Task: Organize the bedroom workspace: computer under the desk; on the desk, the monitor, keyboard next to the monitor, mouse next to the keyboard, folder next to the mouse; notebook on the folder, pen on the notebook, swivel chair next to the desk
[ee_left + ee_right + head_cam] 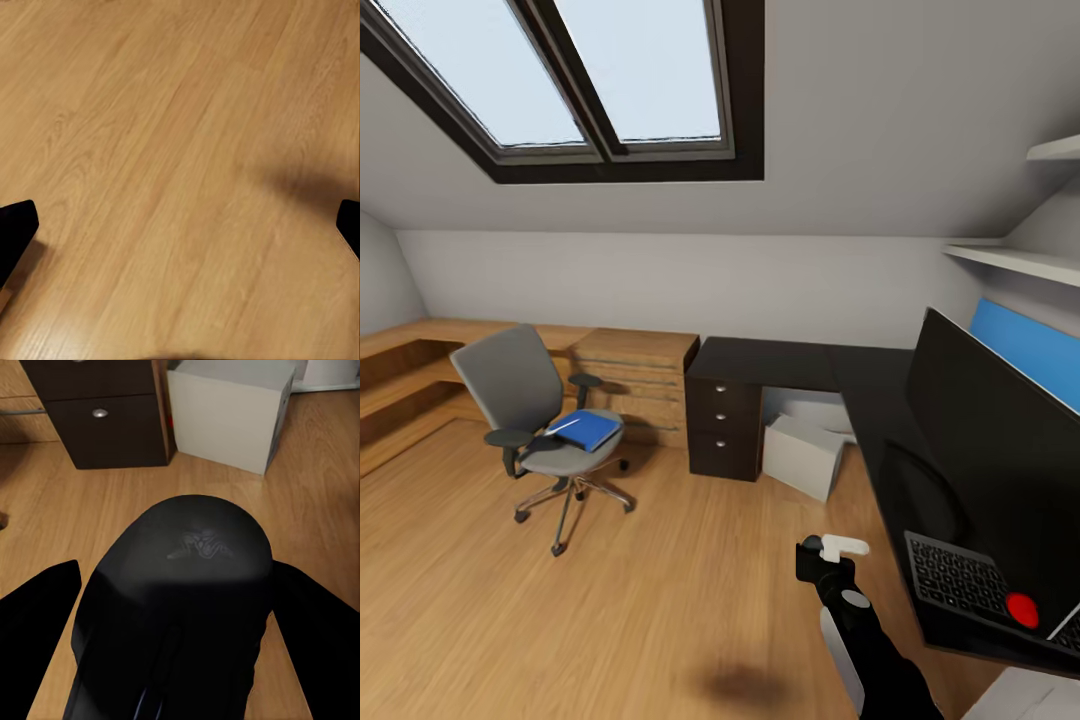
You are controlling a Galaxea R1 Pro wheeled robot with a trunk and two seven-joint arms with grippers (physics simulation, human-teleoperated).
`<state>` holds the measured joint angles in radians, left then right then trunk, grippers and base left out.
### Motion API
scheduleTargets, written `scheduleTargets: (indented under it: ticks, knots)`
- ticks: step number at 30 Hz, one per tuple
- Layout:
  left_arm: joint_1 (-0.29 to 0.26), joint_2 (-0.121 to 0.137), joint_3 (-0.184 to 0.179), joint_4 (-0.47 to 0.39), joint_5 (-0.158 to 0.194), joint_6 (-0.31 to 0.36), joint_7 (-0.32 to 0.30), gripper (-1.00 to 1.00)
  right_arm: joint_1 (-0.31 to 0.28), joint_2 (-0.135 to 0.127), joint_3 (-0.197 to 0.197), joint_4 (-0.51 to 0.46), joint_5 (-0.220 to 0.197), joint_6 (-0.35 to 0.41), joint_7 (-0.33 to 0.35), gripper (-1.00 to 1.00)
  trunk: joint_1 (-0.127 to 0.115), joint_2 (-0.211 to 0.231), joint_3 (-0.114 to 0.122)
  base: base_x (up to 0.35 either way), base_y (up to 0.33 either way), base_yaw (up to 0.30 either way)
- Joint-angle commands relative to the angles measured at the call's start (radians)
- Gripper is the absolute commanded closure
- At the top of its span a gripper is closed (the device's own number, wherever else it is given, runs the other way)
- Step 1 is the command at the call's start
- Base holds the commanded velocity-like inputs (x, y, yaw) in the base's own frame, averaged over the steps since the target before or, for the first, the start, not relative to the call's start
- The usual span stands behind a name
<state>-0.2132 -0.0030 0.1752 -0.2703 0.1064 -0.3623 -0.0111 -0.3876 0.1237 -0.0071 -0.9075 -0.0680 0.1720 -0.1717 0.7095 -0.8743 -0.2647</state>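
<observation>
My right gripper (180, 585) is shut on the black mouse (187, 577) and holds it above the floor, facing the desk's drawer unit (105, 424) and the light-grey computer (225, 416). In the head view this gripper (815, 558) hangs left of the glossy black desk (790, 362). The monitor (990, 420) and the keyboard (958, 578) are on the desk at right. The computer (805, 455) stands under it. The grey swivel chair (525, 400) at left carries the blue folder (592, 432) with the pen (564, 426) on it. The notebook is out of view. My left gripper (180, 232) is open over bare floor.
A light-wood drawer chest (635, 380) and low wooden shelves (400, 385) line the back wall left of the desk. A blue upright panel (1028, 348) stands behind the monitor, under white shelves (1015, 260). Wooden floor (660, 600) spreads between chair and desk.
</observation>
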Motion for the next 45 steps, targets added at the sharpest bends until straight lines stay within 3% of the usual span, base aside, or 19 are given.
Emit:
scheduleTargets:
  ticks: [1, 14, 31, 40, 43, 45]
  knots:
    - [-0.001, 0.000, -0.002, 0.001, 0.010, -0.003, -0.001, -1.00, 0.000, 0.001, -0.001, -0.002, -0.007, 0.004, -0.003, 1.00, 0.001, -0.001, -0.001, 0.334, 0.000, 0.000]
    - [0.000, 0.000, 0.000, 0.032, 0.010, -0.003, -0.002, -1.00, 0.000, 0.001, -0.001, -0.001, -0.007, 0.003, -0.005, 1.00, 0.001, -0.001, -0.001, 0.334, 0.000, 0.018]
    - [-0.001, 0.000, 0.000, 0.033, 0.010, -0.003, -0.002, -1.00, 0.000, 0.002, -0.001, 0.000, -0.007, 0.003, -0.007, 1.00, 0.001, -0.001, -0.001, 0.329, 0.000, 0.206]
    - [-0.001, -0.002, 0.000, 0.033, 0.010, -0.003, -0.002, -1.00, 0.000, -0.002, -0.003, -0.011, -0.006, 0.007, -0.009, 1.00, 0.001, -0.001, -0.001, 0.295, 0.000, 0.034]
    - [-0.001, -0.002, 0.000, 0.035, 0.010, -0.003, -0.002, -1.00, 0.000, -0.003, -0.005, -0.045, -0.007, 0.025, -0.009, 1.00, 0.001, -0.001, -0.001, 0.274, 0.000, 0.001]
    - [-0.001, -0.003, 0.000, 0.045, 0.010, -0.013, -0.003, -1.00, 0.000, -0.004, -0.006, -0.084, -0.009, 0.075, -0.009, 1.00, 0.001, -0.001, -0.001, 0.251, 0.000, 0.000]
